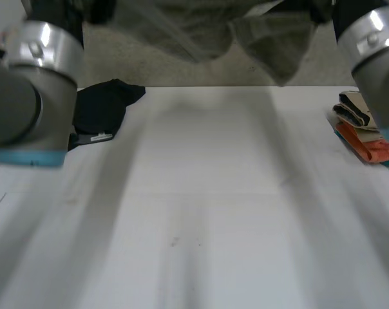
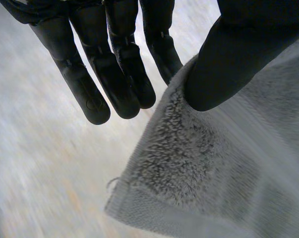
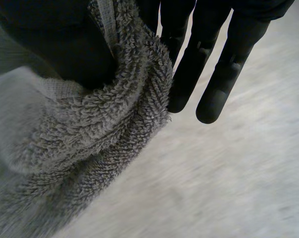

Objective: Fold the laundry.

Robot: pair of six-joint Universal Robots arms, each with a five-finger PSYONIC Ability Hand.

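A grey terry towel (image 1: 272,45) hangs in the air above the table's far edge, stretched between my two raised arms. In the left wrist view my left hand (image 2: 115,69) pinches a corner of the towel (image 2: 214,163) between its thumb and straight fingers. Seen from the right wrist, my right hand (image 3: 209,64) grips a bunched edge of the towel (image 3: 90,139) between thumb and fingers. The left arm (image 1: 33,84) and the right arm (image 1: 375,45) rise at the sides of the head view.
On the white table (image 1: 201,212) a black garment (image 1: 104,106) lies at the back left. A stack of folded cloths (image 1: 365,132), beige over orange and teal, sits at the right edge.
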